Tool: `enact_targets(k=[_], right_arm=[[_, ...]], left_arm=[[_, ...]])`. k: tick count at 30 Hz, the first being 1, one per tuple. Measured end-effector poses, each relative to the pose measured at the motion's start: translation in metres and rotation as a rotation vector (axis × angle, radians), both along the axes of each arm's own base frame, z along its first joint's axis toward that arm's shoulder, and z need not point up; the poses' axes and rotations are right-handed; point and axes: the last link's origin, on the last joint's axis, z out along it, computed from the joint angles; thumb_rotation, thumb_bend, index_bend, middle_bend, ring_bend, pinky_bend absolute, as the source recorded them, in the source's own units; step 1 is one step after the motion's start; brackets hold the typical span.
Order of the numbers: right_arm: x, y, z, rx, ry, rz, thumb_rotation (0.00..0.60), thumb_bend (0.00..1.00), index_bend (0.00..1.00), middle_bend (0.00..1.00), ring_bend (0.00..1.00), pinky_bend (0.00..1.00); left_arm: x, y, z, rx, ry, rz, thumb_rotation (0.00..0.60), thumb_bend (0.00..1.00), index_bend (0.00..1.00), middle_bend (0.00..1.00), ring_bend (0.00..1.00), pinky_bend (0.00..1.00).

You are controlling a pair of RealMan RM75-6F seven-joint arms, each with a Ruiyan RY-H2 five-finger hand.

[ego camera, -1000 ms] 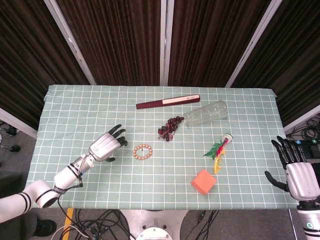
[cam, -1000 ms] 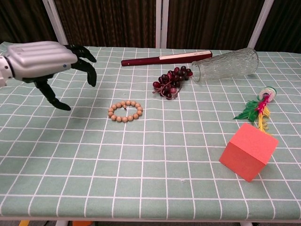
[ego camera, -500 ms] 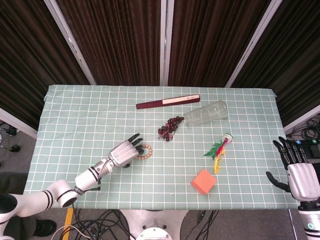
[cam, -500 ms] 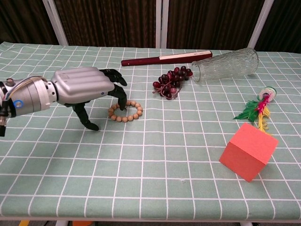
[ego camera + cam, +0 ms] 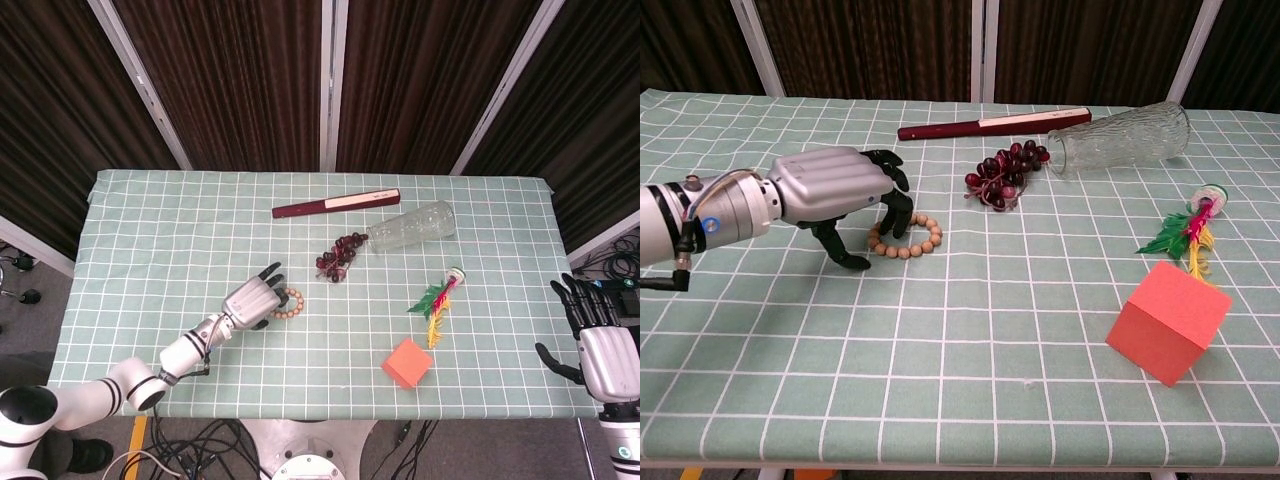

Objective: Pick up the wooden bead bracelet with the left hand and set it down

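Nearest the chest camera, a matte orange-red cube [image 5: 1168, 320] with crisp edges sits on the surface [image 5: 940, 390], which is covered by a pale green cloth ruled in a white grid. Just beyond it lies a shuttlecock-like toy [image 5: 1188, 232] with green, yellow and red feathers and a small round base. To the left, the left robot hand [image 5: 840, 195], a smooth silver shell with black fingers [image 5: 895, 205], reaches down over the wooden bead bracelet [image 5: 906, 237]; its fingers are curled, with their tips at the near-left part of the ring, while the bracelet, a loop of round tan beads, lies flat on the cloth, so a firm grip cannot be confirmed. Further back, a bunch of glossy dark red grapes [image 5: 1002, 174] rests beside the mouth of a ribbed clear glass vase [image 5: 1120, 138] lying on its side. Behind them is a closed folding fan [image 5: 992, 124], dark maroon with a cream strip; any writing on it is too small to read. In the head view, the right robot hand [image 5: 597, 345] hangs off the surface's right edge, fingers spread and holding nothing.
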Motion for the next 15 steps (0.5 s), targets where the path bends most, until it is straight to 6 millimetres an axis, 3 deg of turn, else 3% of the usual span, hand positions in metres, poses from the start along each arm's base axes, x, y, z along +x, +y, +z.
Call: enact_targets(k=[8, 15], right_arm=[[-0.001, -0.001, 0.000, -0.003, -0.002, 0.002, 0.600, 0.17, 0.00, 0.00, 0.00, 0.00], [-0.003, 0.000, 0.002, -0.007, -0.003, -0.005, 0.600, 0.17, 0.00, 0.00, 0.00, 0.00]], left_arm=[[-0.002, -0.001, -0.008, 0.010, -0.001, -0.006, 0.600, 0.19, 0.48, 0.49, 0.19, 0.00], [0.000, 0.000, -0.012, -0.004, 0.015, -0.004, 0.600, 0.26, 0.48, 0.50, 0.19, 0.00]])
